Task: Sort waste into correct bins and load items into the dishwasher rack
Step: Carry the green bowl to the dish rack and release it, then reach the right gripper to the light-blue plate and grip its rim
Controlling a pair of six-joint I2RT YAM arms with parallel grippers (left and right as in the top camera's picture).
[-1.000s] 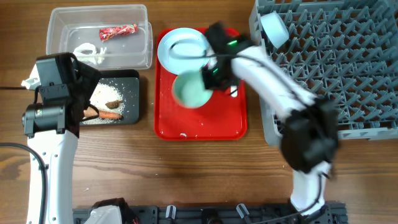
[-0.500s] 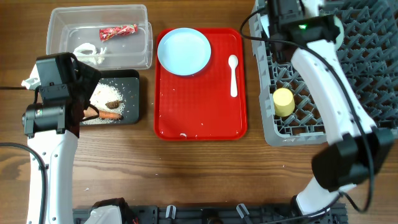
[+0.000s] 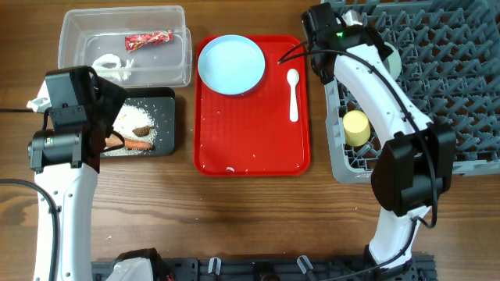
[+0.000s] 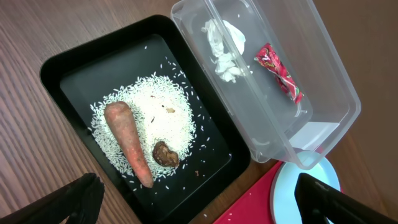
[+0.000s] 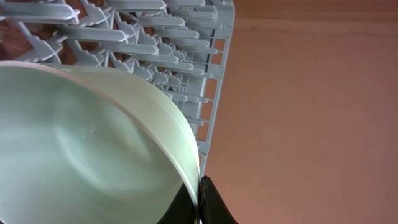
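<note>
**Step in hand:** bowl being loaded.
- Bowl (image 5: 93, 155): pale green, rim pinched by R gripper (image 5: 200, 198), held over rack (image 3: 453, 78) by the edge nearest the red tray (image 3: 250, 148).
- Yellow cup (image 3: 356, 126): in rack.
- Plate (image 3: 231, 64), spoon (image 3: 293, 94): on tray, not yet loaded.
- L gripper (image 4: 199, 193): spread wide, nothing held, above black bin (image 4: 68, 68).

**Next (est.):** bowl to be lowered between pegs, then released.
</note>
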